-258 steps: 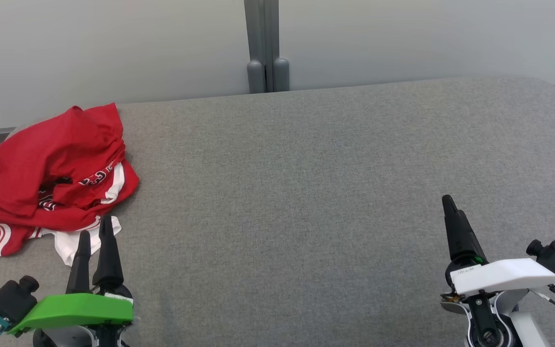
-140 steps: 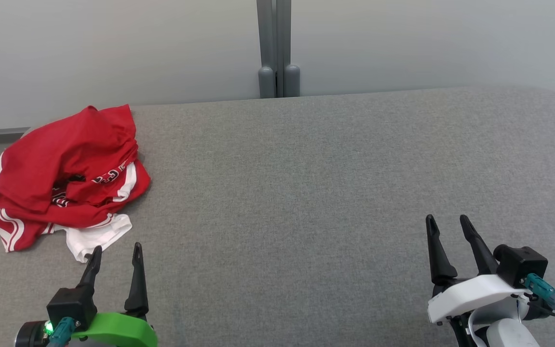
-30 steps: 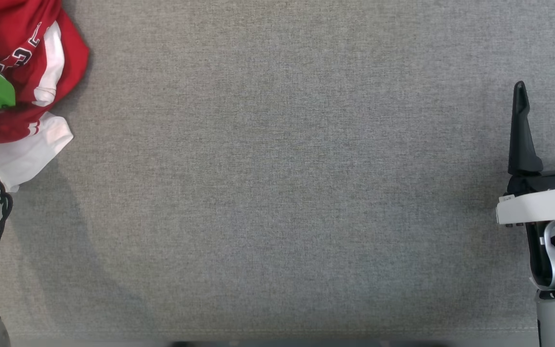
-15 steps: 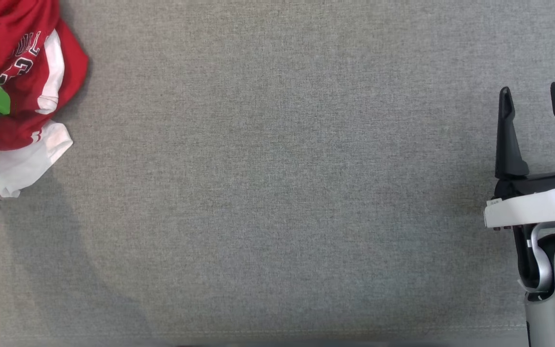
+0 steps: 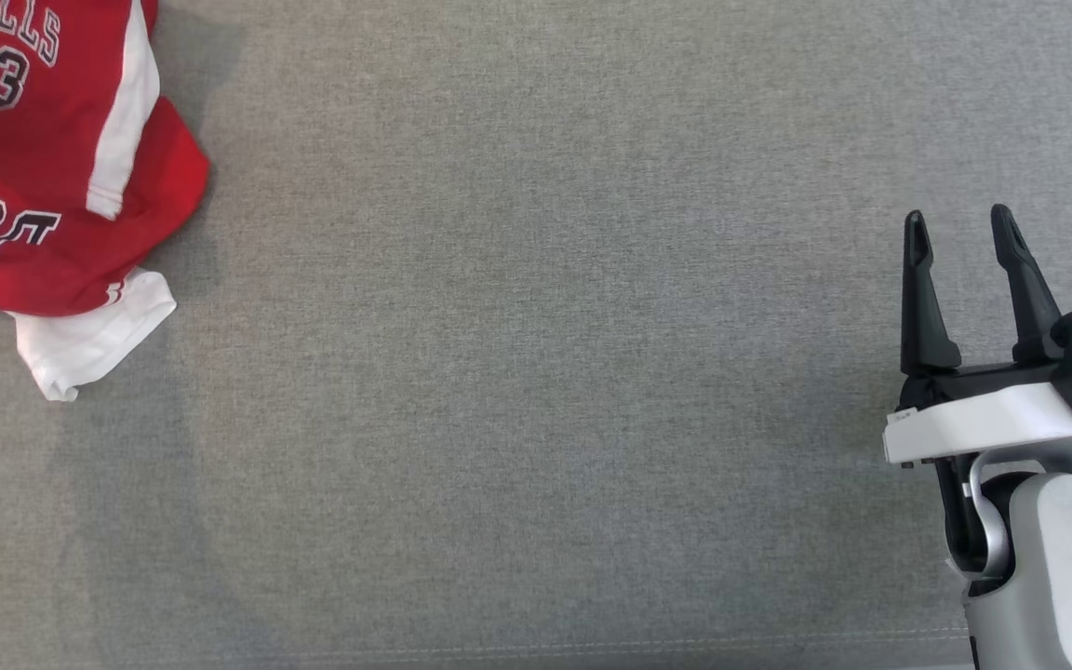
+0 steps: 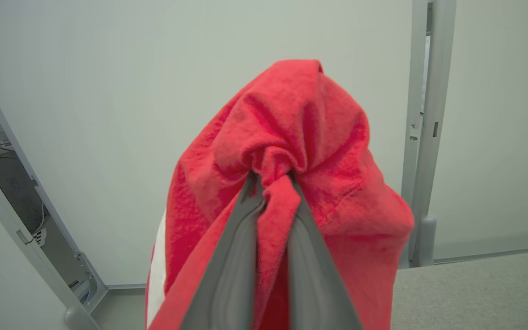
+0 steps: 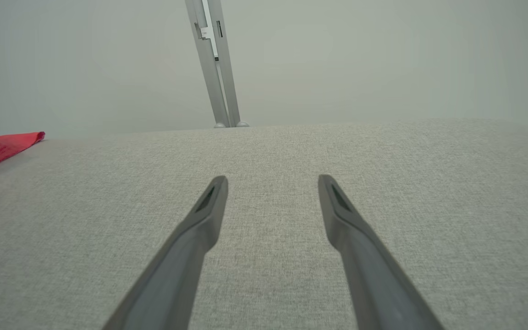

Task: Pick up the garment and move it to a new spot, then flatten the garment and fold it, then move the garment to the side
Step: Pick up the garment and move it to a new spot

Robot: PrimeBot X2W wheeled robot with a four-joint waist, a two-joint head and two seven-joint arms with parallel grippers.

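We are pinching thin bunch of red-and-white jersey garment [image 5: 43, 140] in left fingers [image 6: 232, 256]; right fingers [image 5: 919, 298] gaping empty. Risk: bunch slipping, hem dragging on grey cloth worktop [image 5: 536, 391].

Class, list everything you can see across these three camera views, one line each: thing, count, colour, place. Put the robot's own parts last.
garment: one, red with white panels and dark lettering, far left of the surface in the head view.
padded surface: one, grey fabric, under everything.
wall panels: pale grey, behind the surface.
post: one, grey, between the panels.
left gripper: one, dark, shut on a bunch of the garment.
right gripper: one, dark, open, over the surface's right side.
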